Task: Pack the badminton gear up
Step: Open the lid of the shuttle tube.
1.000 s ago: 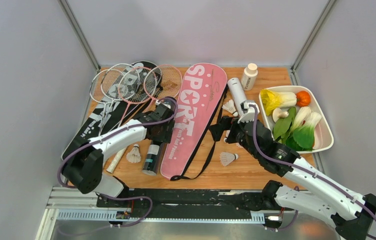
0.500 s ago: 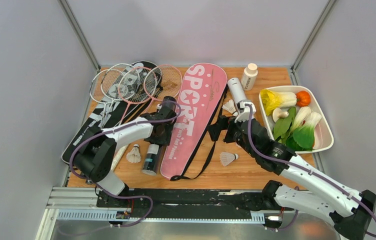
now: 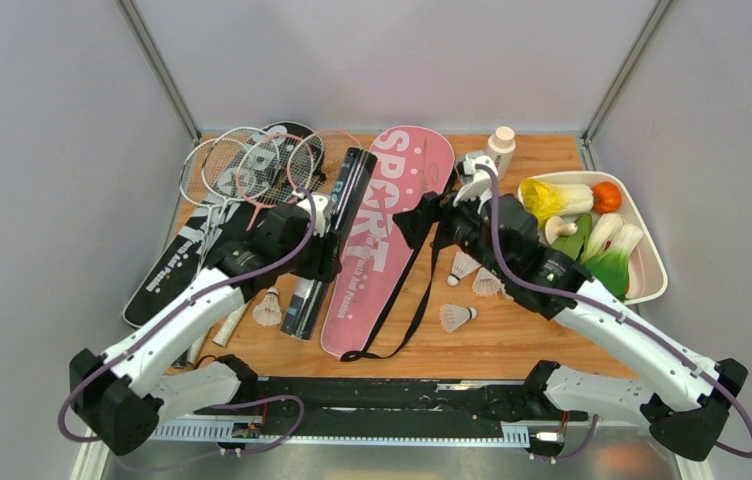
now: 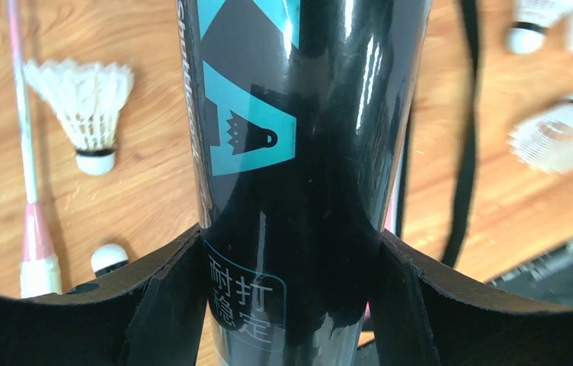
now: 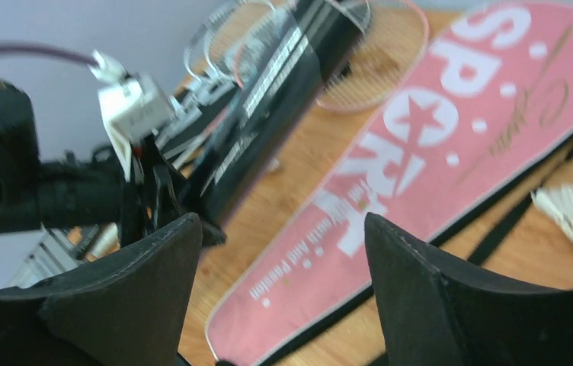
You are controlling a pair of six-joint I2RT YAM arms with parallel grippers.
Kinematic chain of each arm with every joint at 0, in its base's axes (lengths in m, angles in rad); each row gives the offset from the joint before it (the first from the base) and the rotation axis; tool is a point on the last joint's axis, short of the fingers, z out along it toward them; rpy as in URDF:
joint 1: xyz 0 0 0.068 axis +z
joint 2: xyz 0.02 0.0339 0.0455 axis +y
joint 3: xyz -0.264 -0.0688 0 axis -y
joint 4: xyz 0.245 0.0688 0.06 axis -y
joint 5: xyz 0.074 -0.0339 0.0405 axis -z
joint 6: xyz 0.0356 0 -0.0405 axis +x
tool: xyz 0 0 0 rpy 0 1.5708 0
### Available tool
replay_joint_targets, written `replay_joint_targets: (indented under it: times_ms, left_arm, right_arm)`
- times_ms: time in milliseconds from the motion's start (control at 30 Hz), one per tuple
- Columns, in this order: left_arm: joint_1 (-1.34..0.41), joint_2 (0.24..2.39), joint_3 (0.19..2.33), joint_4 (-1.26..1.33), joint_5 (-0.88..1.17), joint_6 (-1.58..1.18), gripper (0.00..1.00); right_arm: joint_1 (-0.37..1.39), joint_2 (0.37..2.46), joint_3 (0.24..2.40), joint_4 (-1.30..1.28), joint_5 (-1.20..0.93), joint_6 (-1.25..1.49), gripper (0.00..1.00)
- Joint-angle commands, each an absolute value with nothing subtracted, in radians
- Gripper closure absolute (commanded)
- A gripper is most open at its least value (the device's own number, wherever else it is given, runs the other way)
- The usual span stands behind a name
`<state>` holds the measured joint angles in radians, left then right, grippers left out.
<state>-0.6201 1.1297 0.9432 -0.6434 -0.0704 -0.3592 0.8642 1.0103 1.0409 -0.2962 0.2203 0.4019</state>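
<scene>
My left gripper [image 3: 320, 252] is shut on the long black tube [image 3: 337, 225] and holds it tilted above the table, its far end over the rackets' side of the pink "SPORT" bag [image 3: 397, 215]. In the left wrist view the tube [image 4: 299, 152] fills the gap between my fingers [image 4: 165, 297]. My right gripper [image 3: 418, 214] is open and empty above the pink bag [image 5: 436, 152]. Several rackets [image 3: 252, 165] lie on the black bag [image 3: 177, 262]. Shuttlecocks lie at left [image 3: 267, 308] and right [image 3: 455, 317]. The white tube is hidden behind my right arm.
A small white bottle [image 3: 499, 150] stands at the back. A white tray [image 3: 650, 285] of toy vegetables sits at the right edge. The pink bag's black strap [image 3: 417, 310] trails over the wood. Grey walls close in both sides.
My left gripper has lifted the black tube off the table and swung its far end toward the back. My right gripper has moved back and left, over the pink bag.
</scene>
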Motion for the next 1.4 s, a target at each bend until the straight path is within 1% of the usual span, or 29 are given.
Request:
replay_joint_targets:
  times_ms: [0,33,67,167,267,400,500,633,767,800,867,1033,1133,1233,1367]
  left_arm:
    - [-0.62,0.991,0.939,-0.593,0.133,-0.212,0.67]
    - [-0.62,0.973,0.923,-0.6,0.156,-0.199,0.68]
    - [-0.62,0.937,0.912,-0.598,0.178,-0.171,0.69]
    - [-0.621,0.846,0.842,-0.572,0.246,-0.108,0.72]
    - [-0.621,0.775,0.79,-0.515,0.329,-0.073,0.73]
    - [-0.622,0.696,0.749,-0.465,0.37,-0.028,0.74]
    - [-0.621,0.642,0.71,-0.429,0.389,0.028,0.75]
    - [-0.622,0.566,0.639,-0.374,0.433,0.107,0.75]
    - [-0.622,0.521,0.617,-0.356,0.424,0.154,0.74]
    - [-0.622,0.522,0.622,-0.357,0.421,0.164,0.74]
    - [-0.622,0.534,0.633,-0.361,0.413,0.171,0.74]
    - [-0.622,0.551,0.648,-0.362,0.386,0.174,0.76]
    - [-0.621,0.541,0.638,-0.353,0.34,0.177,0.81]
    - [-0.621,0.524,0.608,-0.318,0.277,0.184,0.87]
    - [-0.622,0.493,0.551,-0.252,0.298,0.212,0.93]
  right_arm:
    - [0.826,1.063,1.251,-0.335,0.137,0.289,0.24]
    - [0.812,1.081,1.293,-0.363,0.108,0.28,0.29]
    - [0.796,1.092,1.323,-0.373,0.072,0.268,0.3]
    - [0.781,1.116,1.392,-0.385,-0.05,0.226,0.33]
    - [0.77,1.134,1.43,-0.413,-0.113,0.208,0.36]
    - [0.735,1.162,1.458,-0.469,-0.19,0.231,0.39]
    - [0.706,1.179,1.454,-0.481,-0.283,0.241,0.39]
    - [0.698,1.191,1.446,-0.474,-0.303,0.235,0.37]
    - [0.698,1.212,1.46,-0.467,-0.397,0.231,0.39]
    - [0.698,1.214,1.456,-0.463,-0.414,0.233,0.42]
    - [0.698,1.212,1.44,-0.455,-0.442,0.233,0.52]
    - [0.697,1.198,1.401,-0.449,-0.483,0.229,0.82]
    - [0.695,1.18,1.395,-0.441,-0.478,0.215,0.99]
    - [0.681,1.171,1.424,-0.425,-0.47,0.211,1.0]
    - [0.662,1.173,1.496,-0.423,-0.472,0.191,1.0]
